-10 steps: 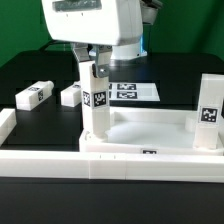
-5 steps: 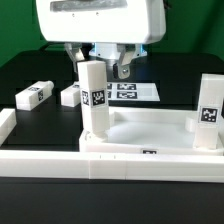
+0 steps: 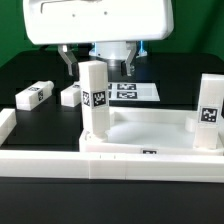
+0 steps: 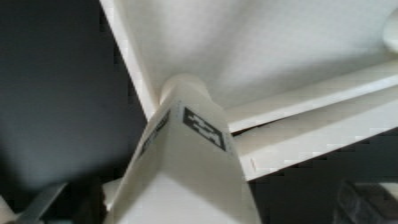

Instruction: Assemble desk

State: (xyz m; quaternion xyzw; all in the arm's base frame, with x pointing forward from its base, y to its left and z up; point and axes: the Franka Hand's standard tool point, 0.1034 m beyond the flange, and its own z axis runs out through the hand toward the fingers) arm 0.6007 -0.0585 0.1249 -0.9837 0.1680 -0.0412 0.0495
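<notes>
Desk leg [image 3: 95, 100] fitting was the step in hand, in my judgement. The gripper [image 3: 98, 66] hung over the head of that upright leg with its jaws spread wide, one to each side, and it held nothing. I could see no contact. The wrist view looked straight down the leg's tagged face [image 4: 192, 135] to its foot. The leg stood in the near corner of the desk top [image 3: 150, 128] on the exterior view's left. I could not confirm that it was fully seated. A second leg [image 3: 209, 115] stood upright at the corner on the exterior view's right.

Two loose legs [image 3: 33, 95] [image 3: 72, 95] lay flat beyond the top, well apart from it, so I judged the assembly roughly half done. The next move called for closing on the same standing leg again, then turning it further to screw it in.

The marker board [image 3: 130, 90] lay behind the gripper on the black table [image 3: 100, 200]. The white border rail [image 3: 40, 158] ran along the front. Only a dim green backdrop [image 3: 20, 55] showed beyond.
</notes>
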